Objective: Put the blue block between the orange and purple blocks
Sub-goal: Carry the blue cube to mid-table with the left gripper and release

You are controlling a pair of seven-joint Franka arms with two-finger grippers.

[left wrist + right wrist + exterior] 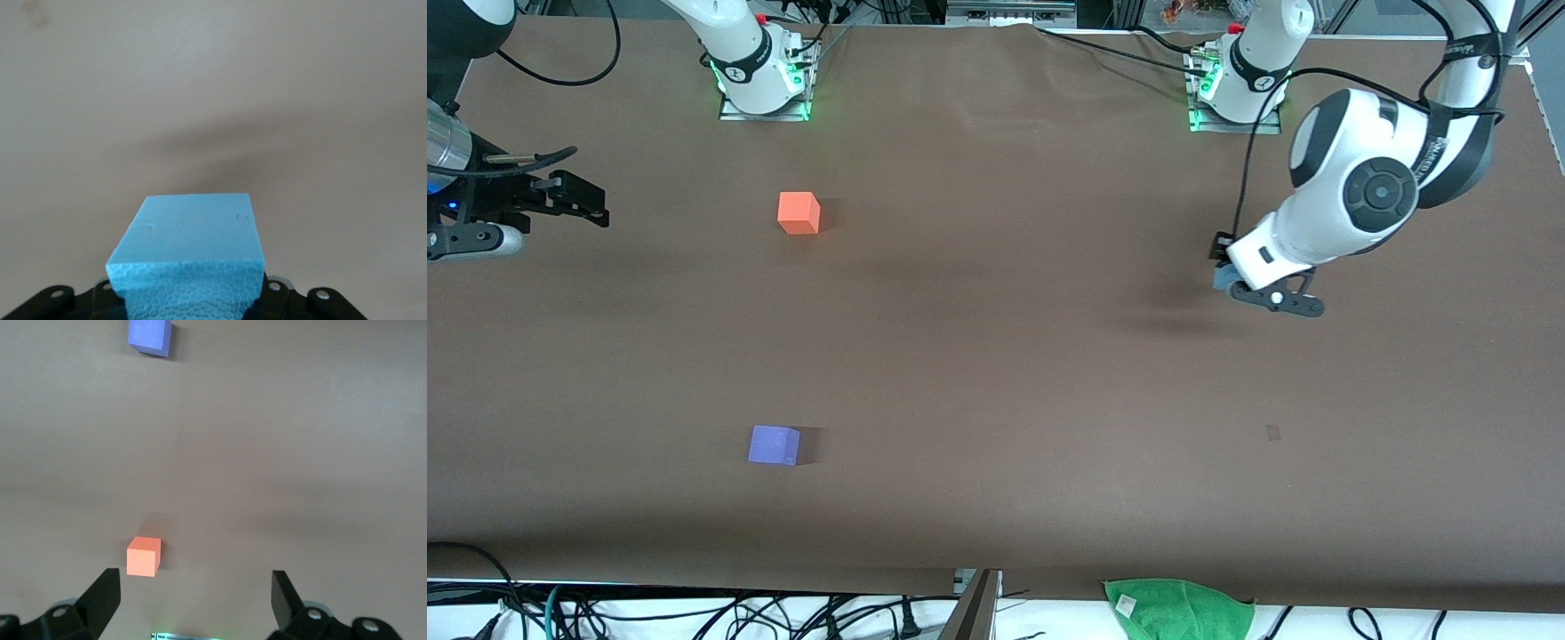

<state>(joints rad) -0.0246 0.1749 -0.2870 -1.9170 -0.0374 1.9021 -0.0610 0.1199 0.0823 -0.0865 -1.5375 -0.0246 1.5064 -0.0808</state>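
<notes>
My left gripper (1230, 281) is shut on the light blue block (1221, 277) and holds it above the table at the left arm's end. The block fills the lower part of the left wrist view (193, 233) and the black fingers show on both sides of it. The orange block (799, 213) sits on the table toward the right arm's end. The purple block (774, 444) sits nearer to the front camera than the orange one. Both show in the right wrist view: orange (143, 556), purple (149, 335). My right gripper (591, 204) is open and empty (193, 590), waiting at the right arm's end.
A green cloth (1178, 607) lies at the table's near edge. The arm bases (763, 84) (1236, 93) stand along the far edge. Cables hang below the near edge. The brown tabletop (996, 356) is bare between the blocks and the left gripper.
</notes>
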